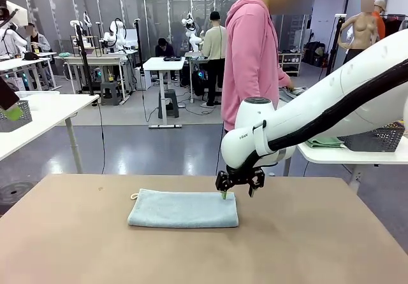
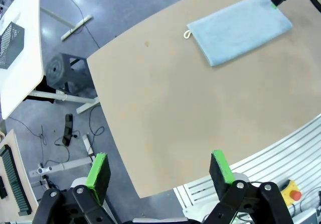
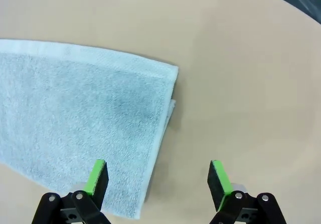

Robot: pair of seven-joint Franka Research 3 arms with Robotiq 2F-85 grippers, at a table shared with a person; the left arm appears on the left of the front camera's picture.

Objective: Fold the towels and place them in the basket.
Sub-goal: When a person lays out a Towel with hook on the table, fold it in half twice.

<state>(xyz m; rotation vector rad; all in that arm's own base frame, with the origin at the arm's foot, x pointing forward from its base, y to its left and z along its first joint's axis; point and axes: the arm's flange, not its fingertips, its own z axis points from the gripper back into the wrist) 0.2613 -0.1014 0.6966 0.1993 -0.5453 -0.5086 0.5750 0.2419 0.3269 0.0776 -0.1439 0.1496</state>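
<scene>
**Desk:** How does the towel look from your end?

**Me:** I see a pale grey-blue terry towel [image 1: 183,209], folded into a flat rectangle. There's a white loop [image 1: 134,196] at its 10 o'clock corner. It lies mid-table, a little toward 12 o'clock.

**Desk:** And the surface and the room?

**Me:** It's a tan tabletop [image 1: 306,239]. Beyond it I see a glossy grey floor, white benches, and a person in a pink hoodie [image 1: 252,61] at 12 o'clock.

**Desk:** Counts, and the claws?

**Me:** One tabletop and one towel. One mesh basket [image 1: 382,141] sits at 3 o'clock on a white bench, and another is at 9 o'clock. My right gripper [image 1: 237,193] is spread wide astride the towel's 3 o'clock edge, gripping nothing. I cannot tell whether a pad touches the cloth. My left gripper [image 2: 159,169] is also spread wide and empty, high up and well away from the towel.
</scene>
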